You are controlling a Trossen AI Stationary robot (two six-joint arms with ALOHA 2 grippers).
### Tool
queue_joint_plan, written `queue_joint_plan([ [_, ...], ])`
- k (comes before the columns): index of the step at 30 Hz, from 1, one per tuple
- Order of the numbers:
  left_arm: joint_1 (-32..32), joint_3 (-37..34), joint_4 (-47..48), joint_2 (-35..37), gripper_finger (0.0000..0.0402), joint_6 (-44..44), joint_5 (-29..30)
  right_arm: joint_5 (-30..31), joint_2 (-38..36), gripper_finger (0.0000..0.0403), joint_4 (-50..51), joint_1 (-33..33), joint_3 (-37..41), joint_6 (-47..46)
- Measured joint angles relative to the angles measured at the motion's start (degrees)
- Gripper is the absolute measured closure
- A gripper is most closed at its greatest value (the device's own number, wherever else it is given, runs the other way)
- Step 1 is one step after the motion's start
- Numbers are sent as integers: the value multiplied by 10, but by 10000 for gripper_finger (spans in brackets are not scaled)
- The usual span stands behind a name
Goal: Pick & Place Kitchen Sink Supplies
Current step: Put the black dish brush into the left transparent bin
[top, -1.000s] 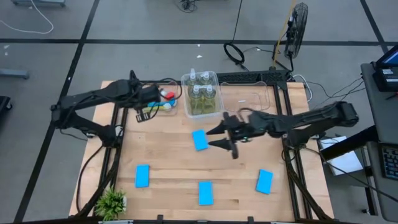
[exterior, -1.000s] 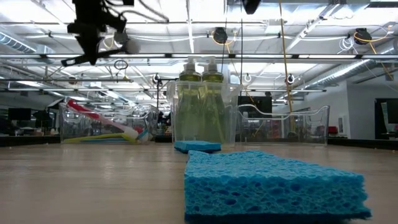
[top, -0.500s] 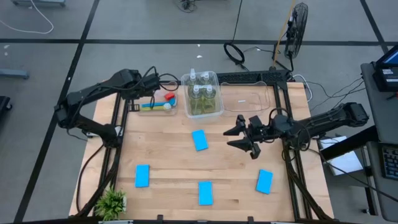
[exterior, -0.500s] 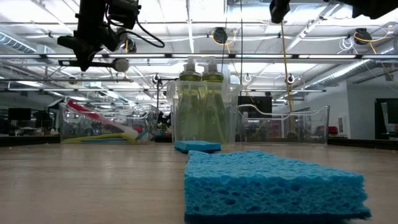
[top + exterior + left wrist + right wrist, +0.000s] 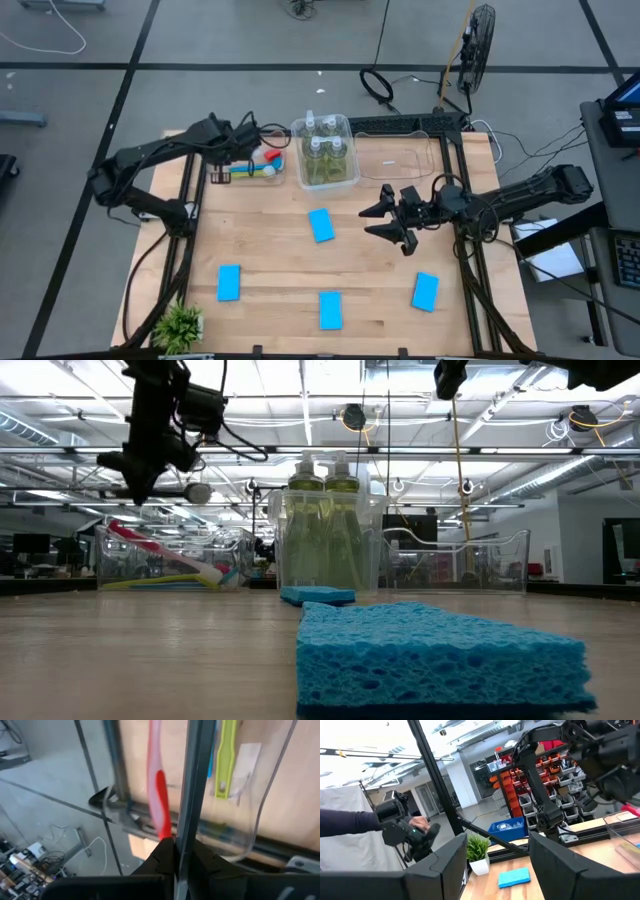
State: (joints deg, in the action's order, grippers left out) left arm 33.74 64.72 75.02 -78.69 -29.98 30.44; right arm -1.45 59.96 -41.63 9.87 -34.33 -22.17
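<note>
- Hovering over the brush bin [image 5: 216, 172] at the table's 11 o'clock, the left gripper [image 5: 240, 152] is pinching the grey brush [image 5: 192, 795] by its slim handle, fingers pressed tight on it
- Dangling that long handle from such a narrow pinch is risky: I reckon it could be swinging or slipping, and the head [image 5: 195, 492] could be catching the bin's clear wall on the way down
- Sitting inside already are the red brush [image 5: 159, 795] and the yellow-green brush [image 5: 225, 760], so a crooked drop could be landing across them and leaving the grey one poking over the rim
- Waiting at about 3 o'clock, the right gripper [image 5: 372, 222] is hanging above the board with fingers spread and nothing between them
- Lying loose are four blue sponges: one [image 5: 321, 225] near the middle, others at 7 o'clock [image 5: 229, 282], 6 o'clock [image 5: 331, 309] and 5 o'clock [image 5: 426, 291]; being flat, they could be skidding away from a shallow grab
- Standing at 12 o'clock, the bottles [image 5: 325, 150] are filling their own bin, close enough for a careless arm to be nudging them
</note>
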Motion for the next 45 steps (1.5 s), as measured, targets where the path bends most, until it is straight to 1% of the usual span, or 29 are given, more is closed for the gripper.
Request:
queue_joint_plan([
  [4,1,-26,-35,-19,381,-1,-6,0,0,206,0,0,0,-10],
  [10,1,-29,-110,-60,381,-11,-12,0,0,206,1,0,0,-12],
  [15,5,-29,-117,-101,381,-22,-23,0,0,206,3,0,0,-26],
  [21,40,-29,-127,-131,381,-29,-51,1,0,206,3,0,0,-27],
  [26,67,-29,-140,-141,381,-31,-70,1,0,204,3,0,0,-27],
  [29,73,-29,-156,-139,381,-34,-79,1,0,204,3,0,0,-27],
  [33,78,-35,-157,-139,379,-58,-100,2,0,204,3,0,0,-27],
  [40,78,-69,-184,-139,381,-73,-101,2,0,202,2,0,0,-27],
  [45,78,-88,-202,-139,360,-74,-101,2,0,205,-2,0,0,-28],
])
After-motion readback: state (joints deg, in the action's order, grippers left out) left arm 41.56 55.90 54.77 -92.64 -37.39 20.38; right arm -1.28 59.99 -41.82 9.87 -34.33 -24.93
